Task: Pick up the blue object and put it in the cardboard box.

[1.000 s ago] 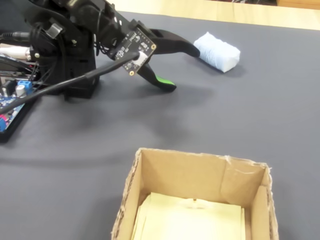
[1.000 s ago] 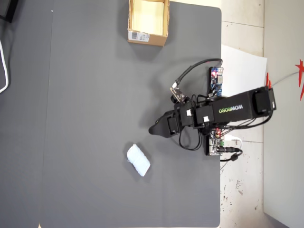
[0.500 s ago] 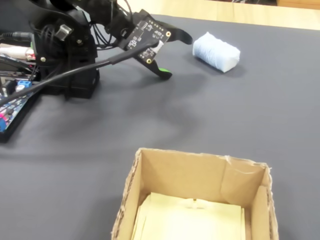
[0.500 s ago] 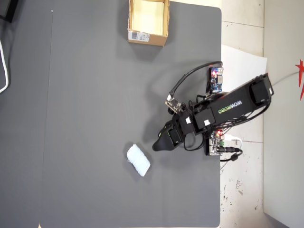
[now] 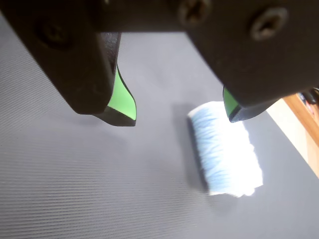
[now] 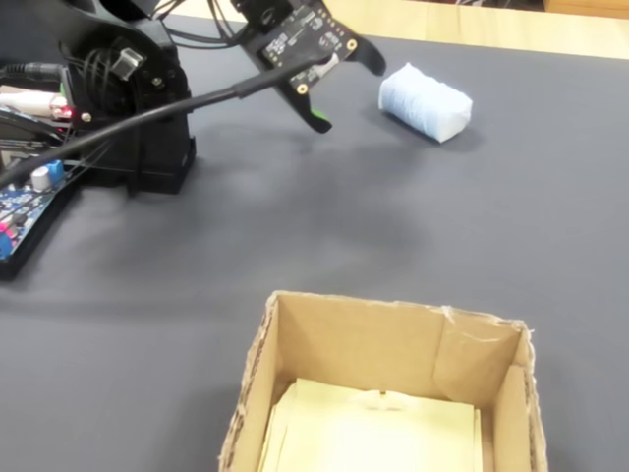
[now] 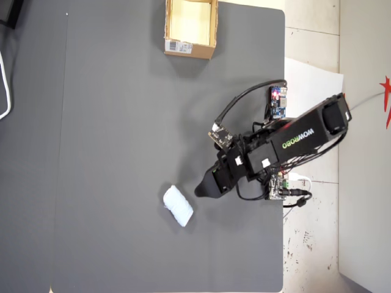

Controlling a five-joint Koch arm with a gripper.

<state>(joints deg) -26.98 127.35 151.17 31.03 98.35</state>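
The blue object (image 6: 425, 102) is a pale blue-white oblong wad lying on the dark mat at the far right of the fixed view. My gripper (image 6: 346, 93) hovers just left of it, open and empty. In the wrist view the wad (image 5: 227, 149) lies below and slightly right of the gap between the green-lined fingertips, with the gripper (image 5: 178, 114) apart from it. From overhead, the gripper (image 7: 198, 190) points at the wad (image 7: 178, 206) from its right. The cardboard box (image 6: 364, 344) stands open at the near edge, and overhead it (image 7: 188, 47) sits at the mat's top.
The arm's black base (image 6: 128, 108) and a blue circuit board (image 6: 20, 202) sit at the left. A thick black cable (image 6: 147, 113) runs from the gripper's camera board. A white paper sheet (image 7: 311, 85) lies off the mat's right side.
The gripper has swung away from the box toward the blue object and risen a little off the mat. Its jaws stay open. The wad and box have not moved.
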